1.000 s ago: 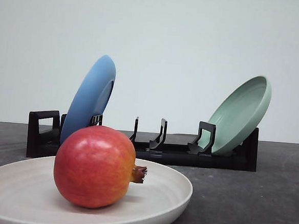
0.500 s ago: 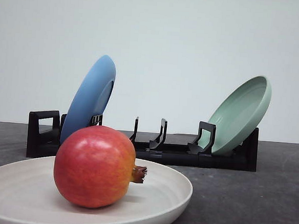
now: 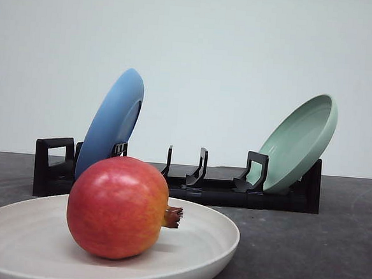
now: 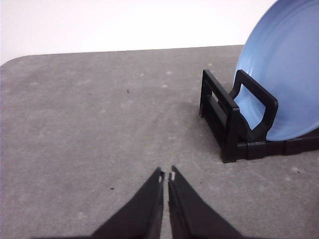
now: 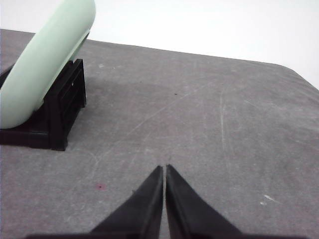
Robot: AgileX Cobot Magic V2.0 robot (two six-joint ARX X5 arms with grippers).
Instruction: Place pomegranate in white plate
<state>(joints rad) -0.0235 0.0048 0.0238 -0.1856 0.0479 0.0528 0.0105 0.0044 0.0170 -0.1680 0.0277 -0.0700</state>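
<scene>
Pomegranate (image 3: pixel 117 207) resting inside the white plate (image 3: pixel 214 243), lying on its side with the small brown crown pointing toward the right edge of the table; its skin is red with a yellow-orange patch near the crown, and nothing grips or touches it apart from the plate beneath. The plate stands at the near edge of the grey table (image 3: pixel 306 250), toward the left, and its near and left parts are cut off by the picture's border, so its full outline cannot be made out. Behind it, toward the far edge, a black dish rack (image 3: pixel 208 191) runs across the table; the fruit covers part of the rack's left portion in the front view. A blue plate (image 3: pixel 110 124) leans on edge in the rack's left end, and a pale green plate (image 3: pixel 297 142) leans in its right end, the middle slots between them holding nothing. Left gripper (image 4: pixel 166 175), seen from its wrist, has its black fingers drawn together with only a hairline slit between the tips, over bare table beside the rack's left end and the blue plate. Right gripper (image 5: pixel 164 168) is likewise pressed closed on nothing, over bare table near the rack's right end and the pale green plate, whose upper part is cropped.
</scene>
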